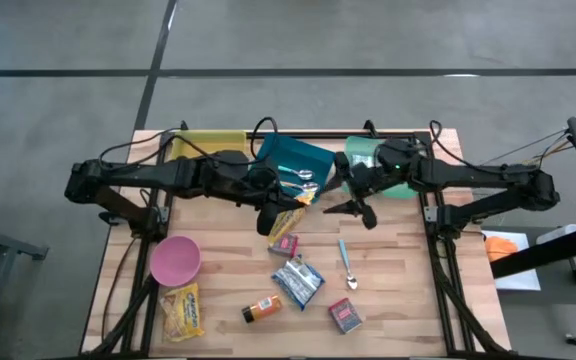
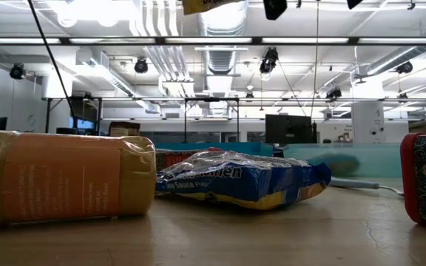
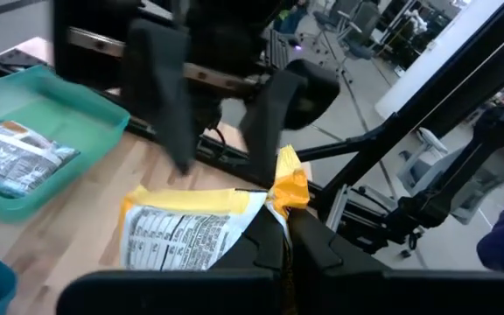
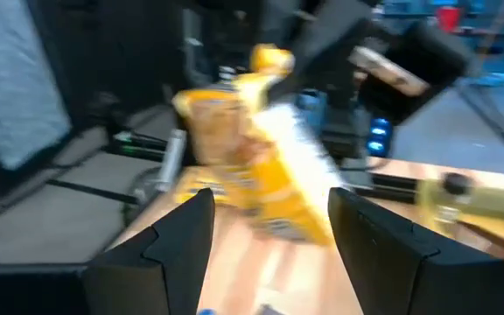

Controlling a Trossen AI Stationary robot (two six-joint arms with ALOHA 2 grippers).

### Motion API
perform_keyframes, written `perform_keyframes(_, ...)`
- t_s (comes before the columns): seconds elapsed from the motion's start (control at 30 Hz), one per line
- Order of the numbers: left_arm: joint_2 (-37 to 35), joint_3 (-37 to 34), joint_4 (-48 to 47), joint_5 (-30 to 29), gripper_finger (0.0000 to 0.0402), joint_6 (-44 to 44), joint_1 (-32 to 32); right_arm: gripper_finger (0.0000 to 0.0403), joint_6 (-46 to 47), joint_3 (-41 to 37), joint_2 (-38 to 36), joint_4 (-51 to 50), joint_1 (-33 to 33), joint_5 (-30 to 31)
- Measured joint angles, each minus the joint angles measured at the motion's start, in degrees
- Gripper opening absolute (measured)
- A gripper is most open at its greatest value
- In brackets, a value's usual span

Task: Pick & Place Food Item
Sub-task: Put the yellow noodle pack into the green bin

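A yellow snack bag (image 1: 290, 219) hangs above the middle of the table, with my left gripper (image 1: 272, 214) shut on it. In the left wrist view the bag (image 3: 191, 234) shows its printed back. My right gripper (image 1: 356, 208) stands open a short way to the bag's right, its fingers pointing at the bag (image 4: 265, 171) with nothing between them. The low view catches only the bag's lower edge (image 2: 211, 6) at the top of the picture. My left gripper pinches the bag's crumpled end (image 3: 285, 191) between its two shut fingers. It comes from the table's left, nearly level and tipped a little downward. The bag is lifted clear of the table and hangs down from the fingers.
On the table lie a small red box (image 1: 283, 243), a blue-silver packet (image 1: 298, 281), an orange bottle (image 1: 261, 309), a red packet (image 1: 346, 317), a spoon (image 1: 348, 264), a pink bowl (image 1: 175, 260) and another yellow bag (image 1: 183, 311). Yellow (image 1: 208, 145), teal (image 1: 293, 160) and green (image 1: 380, 168) bins line the far edge.
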Motion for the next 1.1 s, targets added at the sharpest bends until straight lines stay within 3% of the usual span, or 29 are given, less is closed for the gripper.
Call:
perform_keyframes(0.17, 0.0, 0.0, -0.1, 0.1, 0.0000, 0.0, 0.0, 0.0221, -3.9, 3.7, 1.5, -2.8, 0.2, 6.1)
perform_keyframes(0.43, 0.0, -0.6, 0.4, 0.2, 0.0000, 0.2, 0.5, 0.0221, -10.0, 7.1, 1.7, -11.9, 1.8, 6.2)
perform_keyframes(1.0, 0.0, -0.9, 1.0, 1.7, 0.0000, 0.4, 0.5, 0.0221, -12.2, 11.3, 7.3, -12.3, 4.0, 9.2)
perform_keyframes(1.1, 0.0, -0.9, 0.9, 2.4, 0.0000, 0.4, 0.5, 0.0204, -13.7, 11.3, 7.4, -12.4, 4.5, 9.2)
